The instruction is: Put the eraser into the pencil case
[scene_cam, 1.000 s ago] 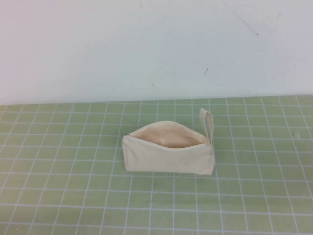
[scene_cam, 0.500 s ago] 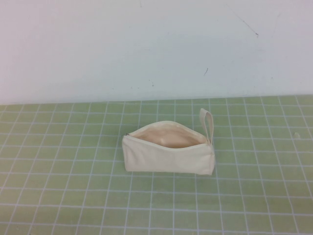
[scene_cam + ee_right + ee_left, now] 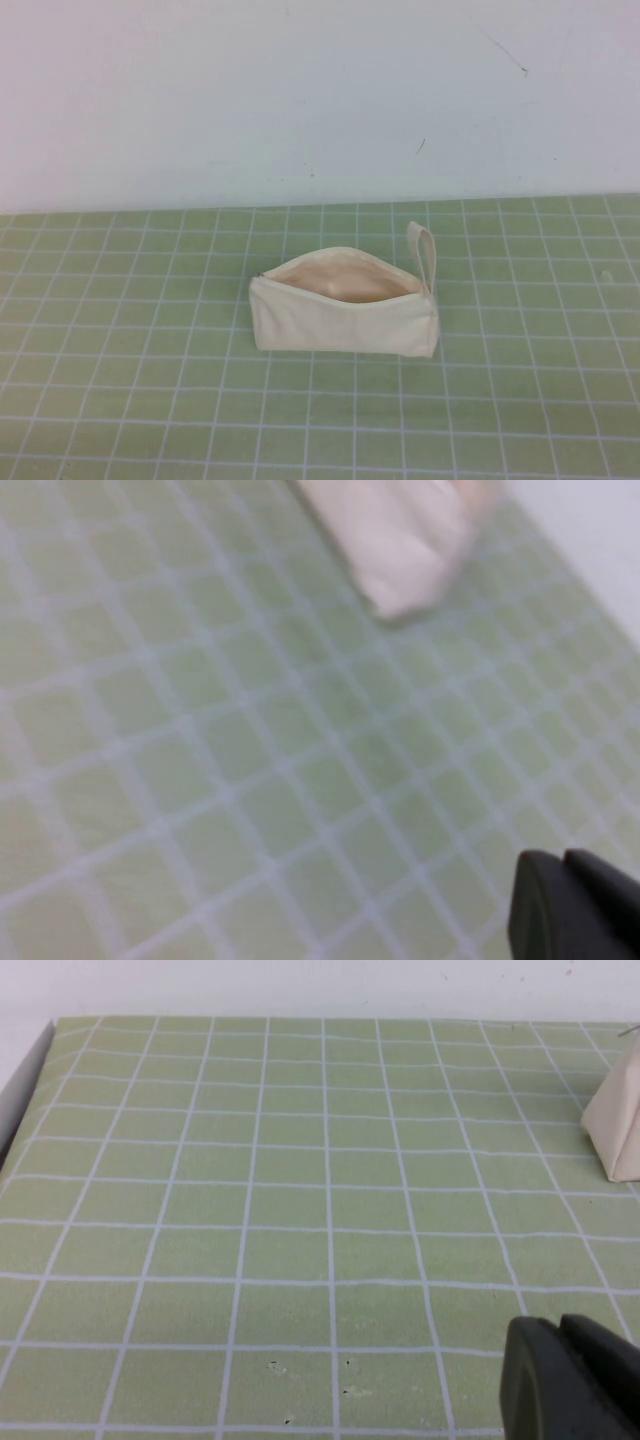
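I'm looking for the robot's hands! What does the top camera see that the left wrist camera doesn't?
Only the high view shows the whole pencil case: unzipped, peach lining, loop strap, but no grippers. The eraser shows in neither.

Only the left wrist view shows the left gripper, fingers together, low over bare mat, and just the case's end. The right gripper appears only in its own view.

Both show the green grid mat and white wall.

Both claws [image 3: 572, 1380] [image 3: 575, 905] edge-cropped

Green gridded mat [image 3: 150, 400] (white wall [image 3: 300, 90] behind)
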Available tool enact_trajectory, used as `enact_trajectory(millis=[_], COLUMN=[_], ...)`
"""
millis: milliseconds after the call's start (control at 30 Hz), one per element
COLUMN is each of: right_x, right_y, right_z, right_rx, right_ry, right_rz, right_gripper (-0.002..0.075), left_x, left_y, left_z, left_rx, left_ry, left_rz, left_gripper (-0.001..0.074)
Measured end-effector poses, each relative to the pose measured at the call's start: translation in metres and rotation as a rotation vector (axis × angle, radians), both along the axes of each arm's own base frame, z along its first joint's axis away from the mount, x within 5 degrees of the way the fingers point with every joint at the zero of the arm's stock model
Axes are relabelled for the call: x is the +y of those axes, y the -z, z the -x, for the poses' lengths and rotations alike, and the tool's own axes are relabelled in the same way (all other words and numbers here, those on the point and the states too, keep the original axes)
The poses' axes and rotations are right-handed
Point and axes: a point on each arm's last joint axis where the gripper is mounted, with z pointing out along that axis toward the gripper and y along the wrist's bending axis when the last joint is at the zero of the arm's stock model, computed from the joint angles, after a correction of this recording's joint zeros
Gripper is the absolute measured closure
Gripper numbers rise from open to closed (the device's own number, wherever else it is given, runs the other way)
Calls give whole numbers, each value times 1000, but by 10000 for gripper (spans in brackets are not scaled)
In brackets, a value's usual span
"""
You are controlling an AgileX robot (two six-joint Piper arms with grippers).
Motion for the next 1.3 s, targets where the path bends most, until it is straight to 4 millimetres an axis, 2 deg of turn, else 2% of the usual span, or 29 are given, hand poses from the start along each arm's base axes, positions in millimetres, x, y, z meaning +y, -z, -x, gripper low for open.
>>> enact_trajectory(millis=[167,333,467,633,767,967,1300], right_x=[-14,-27,-35,-42,-43,-43,-43], right_y=[39,67,85,89,91,101,101], right_z=[0,6,8,8,9,12,12], right_rx=[-166,-331,-354,-341,-311,-168,-136], right_ry=[180,380,511,654,667,746,795], right_rz=[-86,-203,-198,-182,-176,-297,-395], right_gripper=[726,726,726,726,726,727,727], left_x=[0,0,0,0,0,0,0], left_y=[0,0,0,0,0,0,0], left_z=[0,0,0,0,0,0,0], left_rx=[0,0,0,0,0,0,0], left_ry=[0,0,0,0,0,0,0], left_rz=[0,0,0,0,0,0,0], left_gripper=[736,736,736,736,736,736,736])
